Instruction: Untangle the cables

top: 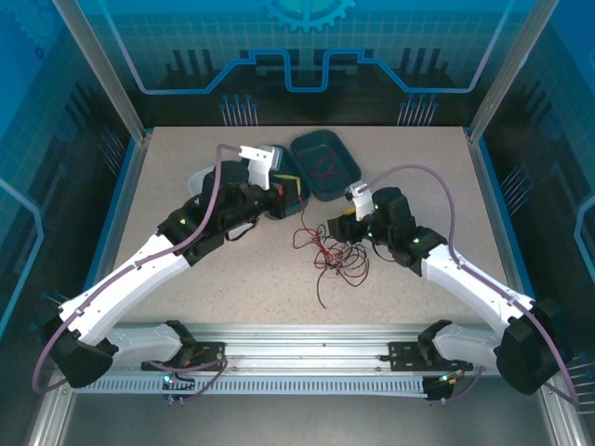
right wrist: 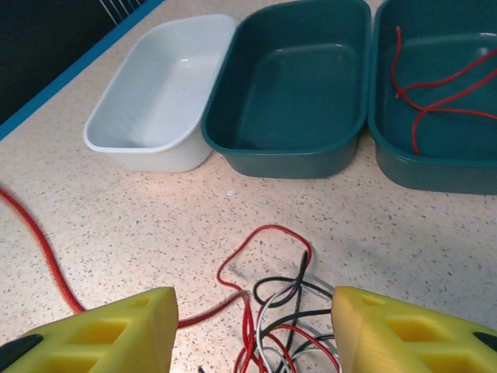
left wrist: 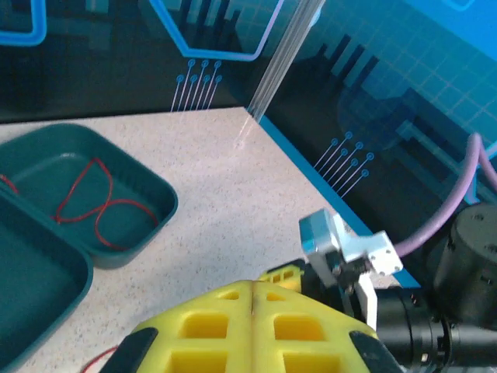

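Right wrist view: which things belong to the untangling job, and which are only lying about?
Job: tangled cables; red cable; right teal tray holding it.
Lying about: white tray; middle teal tray.

No lettering, label, brand or number can be read anywhere; the one sign is a blue gear emblem (top: 308,11), cropped at top centre, on the enclosure's back panel (top: 418,46).
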